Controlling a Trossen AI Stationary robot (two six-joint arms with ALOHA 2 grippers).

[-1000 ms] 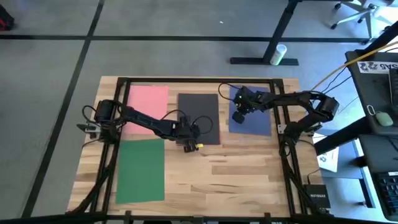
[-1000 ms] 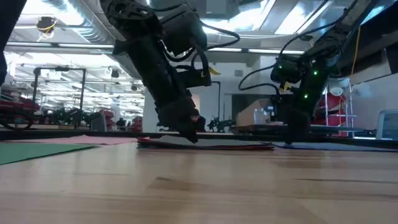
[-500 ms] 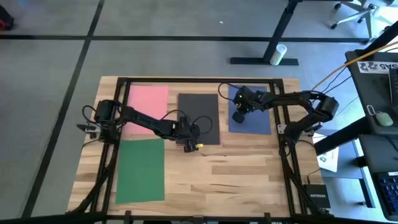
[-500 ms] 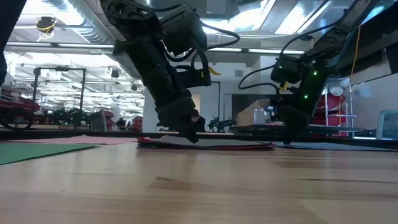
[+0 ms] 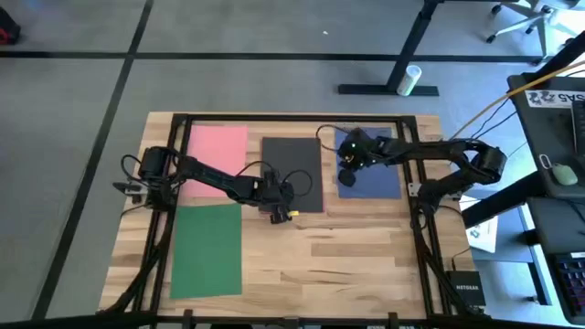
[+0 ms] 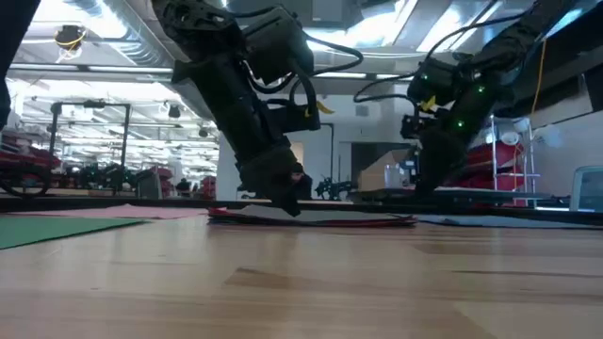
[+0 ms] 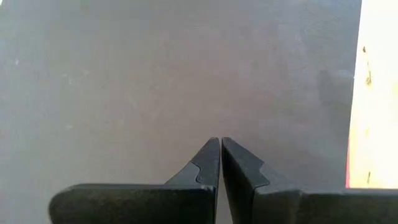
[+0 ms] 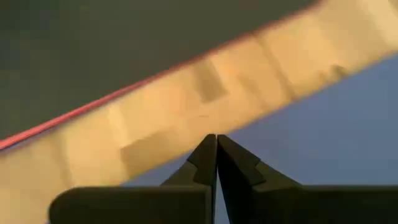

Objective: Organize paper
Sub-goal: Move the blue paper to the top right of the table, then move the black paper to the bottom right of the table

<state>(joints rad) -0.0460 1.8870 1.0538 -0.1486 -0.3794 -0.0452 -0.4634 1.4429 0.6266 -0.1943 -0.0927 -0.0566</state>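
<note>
Four flat matte sheets show on the wooden table (image 5: 347, 247): pink sheet (image 5: 218, 146) at the far left, dark grey sheet (image 5: 292, 174) in the middle, navy sheet (image 5: 375, 178) to the right of it, green sheet (image 5: 207, 249) nearer the front on the left. A thin red edge (image 8: 93, 107) peeks out from under the dark grey sheet, so a red sheet lies beneath it; the same red line shows in the low view under the dark stack. Pink and dark grey sit just beside each other, with a strip of bare wood between dark grey and navy. The green lies apart from the rest, its far edge close to the pink one's near edge.

Left gripper (image 5: 277, 210) presses down at the near edge of the dark grey sheet; fingers closed together, tips touching, nothing between them. In the left wrist view the tips (image 7: 219, 146) rest against grey paper with wood at the side.

Right gripper (image 5: 346, 175) is over the left edge of the navy sheet, by the wood strip; fingers closed tip to tip, empty. Can't tell if it touches the paper.

Table: light wood planks, black frame around the edges. Floor is grey carpet with dark lines. A desk leg and a white cylinder (image 5: 413, 79) stand beyond the table, a desk with a mouse and cables at the right. Low view shows a lit workshop room with ceiling lights and equipment behind.
</note>
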